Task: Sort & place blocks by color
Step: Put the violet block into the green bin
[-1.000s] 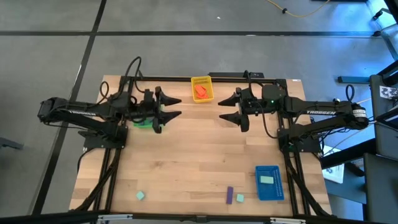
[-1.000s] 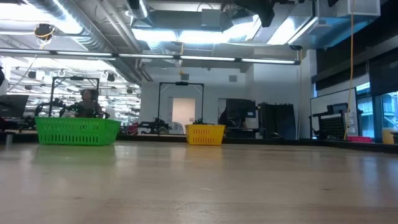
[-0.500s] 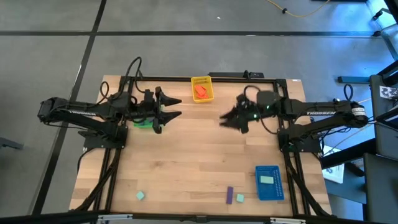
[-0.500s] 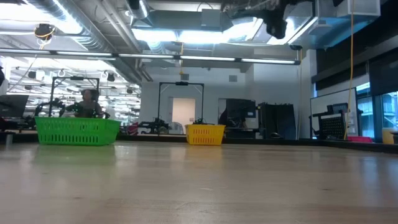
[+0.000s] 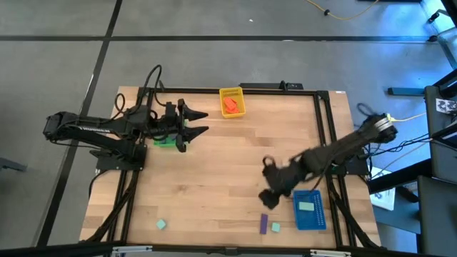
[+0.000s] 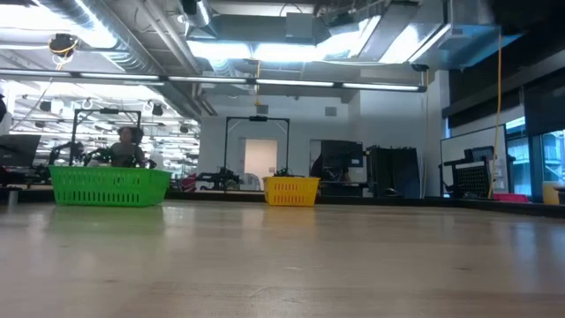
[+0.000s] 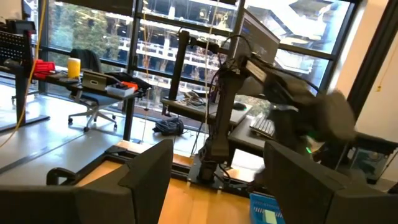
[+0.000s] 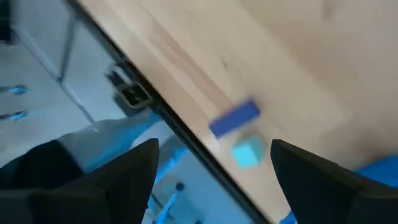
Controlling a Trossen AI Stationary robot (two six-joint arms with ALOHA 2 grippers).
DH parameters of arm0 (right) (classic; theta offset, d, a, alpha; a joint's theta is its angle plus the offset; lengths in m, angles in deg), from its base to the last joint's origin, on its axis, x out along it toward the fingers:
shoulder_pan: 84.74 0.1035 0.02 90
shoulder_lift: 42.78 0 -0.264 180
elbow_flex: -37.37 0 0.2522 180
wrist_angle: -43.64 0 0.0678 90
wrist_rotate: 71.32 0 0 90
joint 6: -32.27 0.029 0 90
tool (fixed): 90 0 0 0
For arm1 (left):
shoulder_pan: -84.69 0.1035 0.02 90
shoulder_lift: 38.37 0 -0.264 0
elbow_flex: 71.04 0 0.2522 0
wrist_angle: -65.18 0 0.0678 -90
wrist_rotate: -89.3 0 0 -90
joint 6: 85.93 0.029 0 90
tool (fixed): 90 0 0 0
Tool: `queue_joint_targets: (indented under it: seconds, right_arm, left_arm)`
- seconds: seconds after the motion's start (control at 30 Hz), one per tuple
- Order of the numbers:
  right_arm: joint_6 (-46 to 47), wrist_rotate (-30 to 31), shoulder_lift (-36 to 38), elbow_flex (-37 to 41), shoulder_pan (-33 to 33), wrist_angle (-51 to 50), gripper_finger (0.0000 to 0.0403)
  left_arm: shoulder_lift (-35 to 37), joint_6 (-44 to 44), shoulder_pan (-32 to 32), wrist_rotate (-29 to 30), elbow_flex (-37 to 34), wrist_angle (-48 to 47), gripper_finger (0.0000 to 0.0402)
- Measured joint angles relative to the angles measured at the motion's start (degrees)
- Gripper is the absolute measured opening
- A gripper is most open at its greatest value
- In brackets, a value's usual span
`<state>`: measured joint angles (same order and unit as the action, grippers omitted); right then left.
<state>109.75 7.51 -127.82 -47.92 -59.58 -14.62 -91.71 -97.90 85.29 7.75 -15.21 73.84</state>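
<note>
Right pincer (image 5: 270, 182) wide open above purple block (image 5: 263, 223) and mint block (image 5: 275, 227); they sit close, I risk nudging both off surface (image 5: 228, 171) edge

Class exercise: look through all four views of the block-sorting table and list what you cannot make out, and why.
- Green tray, high view: mostly hidden under the left hand; contents unseen.
- Orange-red blocks in the yellow tray, high view: too small to count.
- Right hand, high view: motion-blurred.
- Purple block and mint block, right wrist view: blurred, shapes unclear.
- Low view: loose blocks not visible.
</note>
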Motion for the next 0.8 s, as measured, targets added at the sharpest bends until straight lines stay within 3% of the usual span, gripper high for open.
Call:
queue_joint_targets:
  seconds: [0.33,0.8]
  right_arm:
    - [29.78,-0.03,-15.24,-1.83,8.01,1.80,0.0311]
    - [41.03,0.33,-24.19,-1.92,8.42,6.61,0.0311]
  left_arm:
    - [0.00,0.04,0.00,-0.18,0.00,-0.04,0.0243]
    - [0.00,0.11,0.00,-0.59,0.00,0.14,0.0243]
